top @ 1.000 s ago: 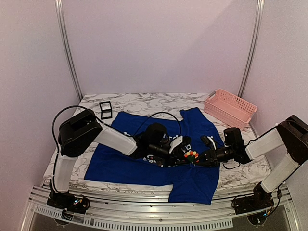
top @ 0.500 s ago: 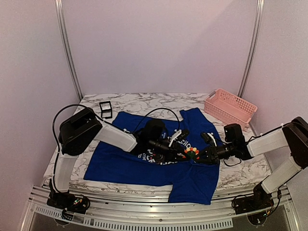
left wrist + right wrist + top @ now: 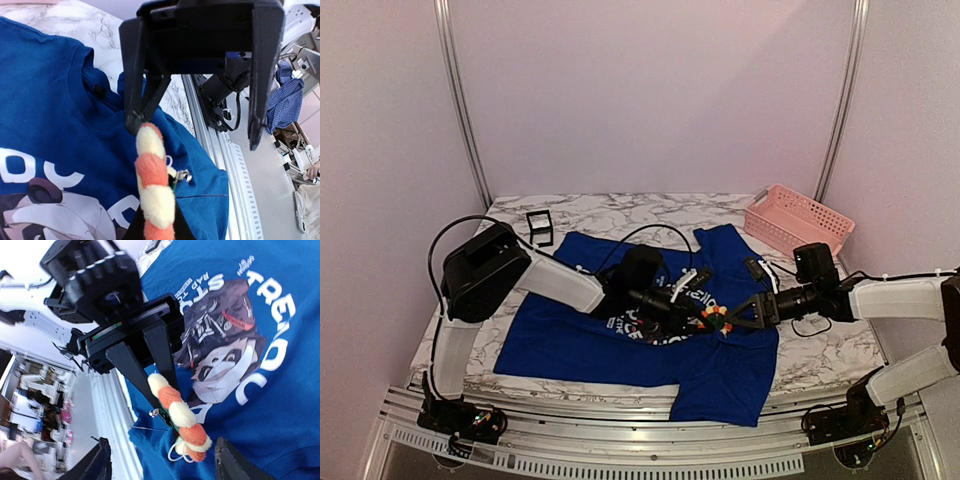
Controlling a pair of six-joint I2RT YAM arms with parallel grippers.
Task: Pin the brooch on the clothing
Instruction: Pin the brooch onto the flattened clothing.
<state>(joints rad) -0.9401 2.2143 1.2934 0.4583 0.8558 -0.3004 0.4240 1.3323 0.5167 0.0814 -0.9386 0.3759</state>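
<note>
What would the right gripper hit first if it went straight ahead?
Most likely the brooch, pinched by the left gripper directly ahead of the open right gripper; depth is unclear.

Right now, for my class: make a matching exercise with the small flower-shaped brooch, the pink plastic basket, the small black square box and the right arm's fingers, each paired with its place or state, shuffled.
Things:
1. small flower-shaped brooch
2. pink plastic basket
3. small black square box
4. right arm's fingers

Places or states:
A. far right corner of the white marble table
B. spread apart, gripping nothing
C. pinched in the left arm's fingers over the royal blue T-shirt
D. near the table's far left corner

Pairs: 1-C, 2-A, 3-D, 4-B
</note>
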